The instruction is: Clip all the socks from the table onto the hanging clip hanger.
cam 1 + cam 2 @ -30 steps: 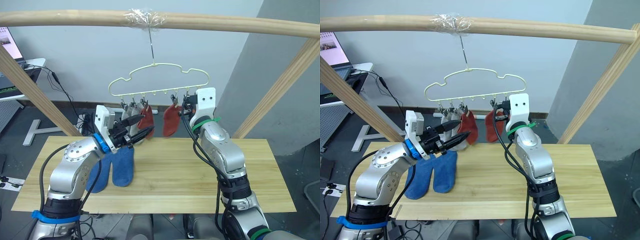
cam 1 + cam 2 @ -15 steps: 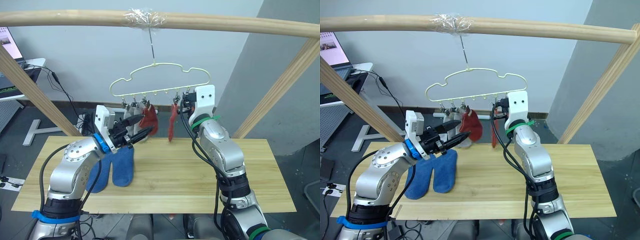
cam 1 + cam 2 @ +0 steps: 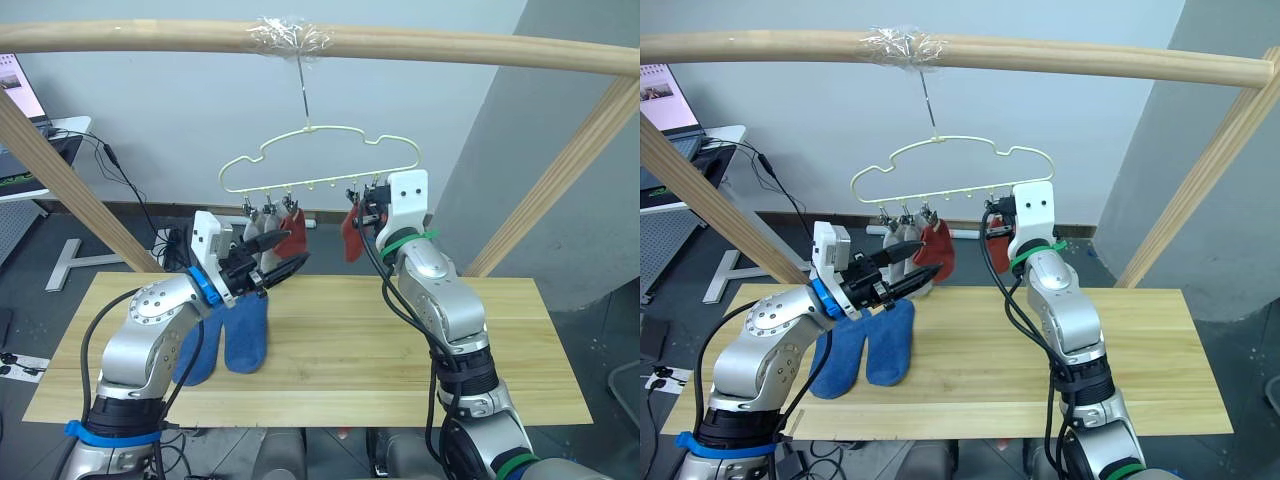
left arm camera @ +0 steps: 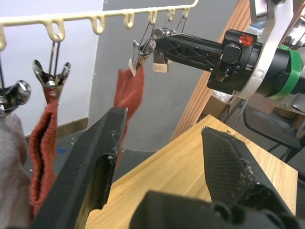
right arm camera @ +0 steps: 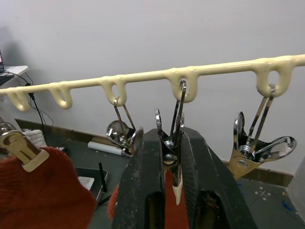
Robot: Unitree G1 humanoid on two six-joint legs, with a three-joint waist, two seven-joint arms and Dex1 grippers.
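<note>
The pale clip hanger (image 3: 320,160) hangs by its hook from the wooden pole. My right gripper (image 3: 365,212) is shut on one of its metal clips (image 5: 172,160), and a rust-red sock (image 3: 352,228) hangs bunched just under that clip. On the hanger's left clips hang another rust-red sock (image 3: 294,234) and two light grey socks (image 3: 258,238). My left gripper (image 3: 292,252) is open and holds nothing, just in front of and below those socks. Two blue socks (image 3: 245,335) lie side by side on the table (image 3: 400,350), under my left arm.
The thick wooden pole (image 3: 450,48) crosses overhead, with slanted wooden legs (image 3: 560,180) at both sides. One bare clip (image 5: 250,150) hangs beside the one I pinch. A desk with a screen (image 3: 20,95) stands at the far left.
The red sock under my right gripper swung, turned edge-on and now hangs shorter and bunched close to the clip. My right gripper shifted slightly left. The left gripper has stayed in place.
</note>
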